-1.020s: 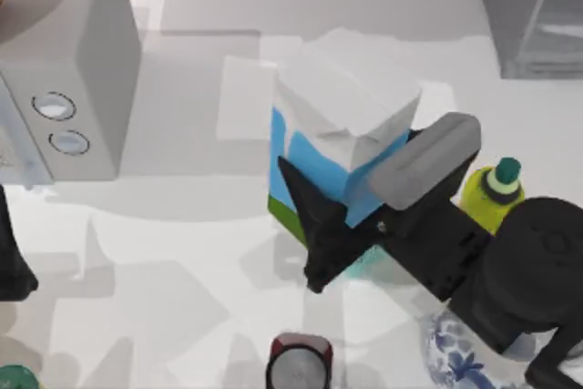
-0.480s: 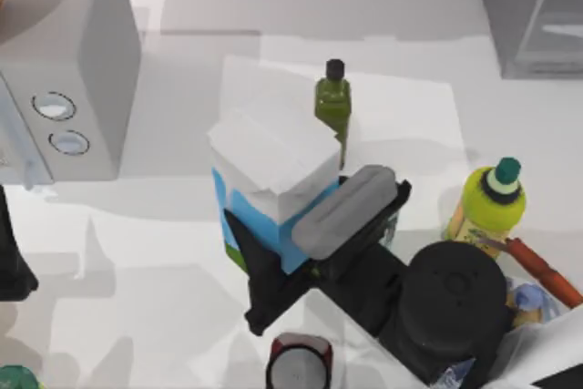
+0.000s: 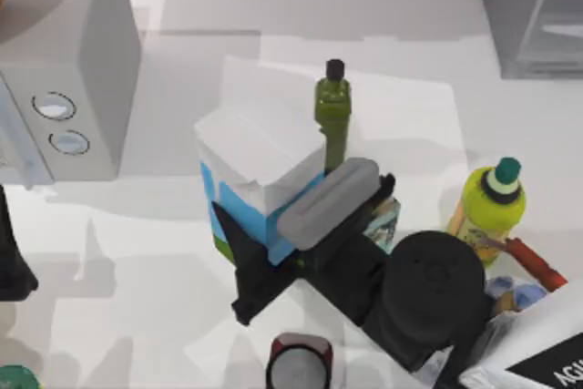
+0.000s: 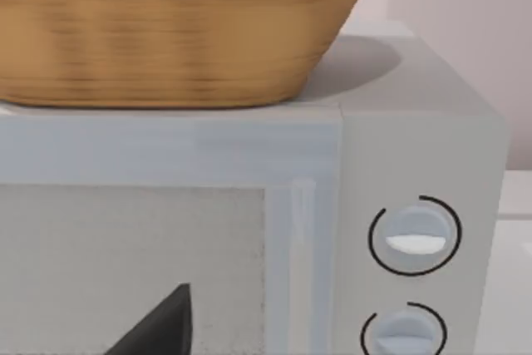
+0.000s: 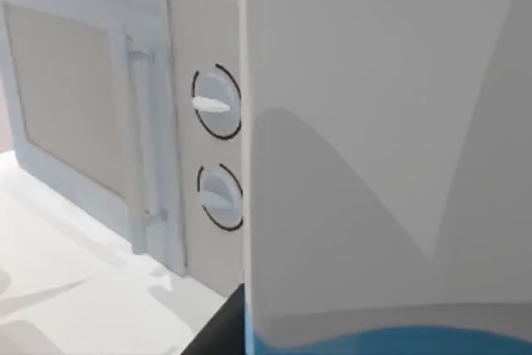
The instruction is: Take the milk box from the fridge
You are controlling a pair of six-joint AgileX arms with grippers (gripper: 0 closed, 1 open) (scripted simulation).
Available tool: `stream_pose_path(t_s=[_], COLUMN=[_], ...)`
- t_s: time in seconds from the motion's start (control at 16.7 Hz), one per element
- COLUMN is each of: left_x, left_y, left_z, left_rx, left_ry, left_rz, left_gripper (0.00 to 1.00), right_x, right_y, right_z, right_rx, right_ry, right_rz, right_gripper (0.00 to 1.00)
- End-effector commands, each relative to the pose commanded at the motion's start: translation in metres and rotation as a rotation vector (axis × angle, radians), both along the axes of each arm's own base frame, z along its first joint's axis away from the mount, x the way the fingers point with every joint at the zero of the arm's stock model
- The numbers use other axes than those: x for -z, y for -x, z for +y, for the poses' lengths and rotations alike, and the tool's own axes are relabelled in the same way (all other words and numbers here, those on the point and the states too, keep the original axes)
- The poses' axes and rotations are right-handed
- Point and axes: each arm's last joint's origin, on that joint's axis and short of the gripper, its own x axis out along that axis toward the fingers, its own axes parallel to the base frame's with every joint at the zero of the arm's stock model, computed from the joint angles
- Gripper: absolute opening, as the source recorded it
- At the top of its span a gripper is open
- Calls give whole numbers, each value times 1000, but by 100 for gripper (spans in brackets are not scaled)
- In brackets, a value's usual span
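Note:
The milk box (image 3: 255, 163), with a white top, blue sides and a green lower part, is held over the middle of the table by my right gripper (image 3: 273, 230), which is shut on it. One black finger (image 3: 239, 257) runs along its front side. In the right wrist view the milk box (image 5: 391, 122) stands very close, white above a blue band. The fridge (image 3: 526, 11), grey with a glassy door, stands at the back right corner, well away from the box. My left arm (image 3: 11, 266) is parked at the left edge.
A grey microwave (image 3: 68, 70) with two dials stands at the back left, with a wicker basket (image 4: 166, 22) on top. Behind the box is a green bottle (image 3: 333, 114). A yellow-green bottle (image 3: 487, 202), a teal box (image 3: 383, 223) and a red can (image 3: 299, 363) crowd the right and front.
My right gripper has carried the milk box leftward and a little toward the front, uncovering the green bottle behind it. The left arm has not moved.

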Motion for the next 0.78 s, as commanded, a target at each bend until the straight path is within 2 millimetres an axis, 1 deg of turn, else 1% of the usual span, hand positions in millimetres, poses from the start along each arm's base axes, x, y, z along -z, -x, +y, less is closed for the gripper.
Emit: stream_pose_path(t_s=[0.36, 0.48, 0.72, 0.78], left_x=[0, 0, 0, 0], left_y=[0, 0, 0, 0], left_z=[0, 0, 0, 0], left_rx=[0, 0, 0, 0], left_ry=[0, 0, 0, 0], left_rz=[0, 0, 0, 0], left_gripper=[100, 100, 100, 100], right_x=[24, 29, 30, 30], right_y=[-22, -25, -25, -25], right_z=[26, 29, 29, 29], right_rx=[-4, 2, 2, 2], right_ry=[-5, 2, 3, 3], right_rz=[5, -2, -2, -2], right_gripper=[0, 0, 0, 8])
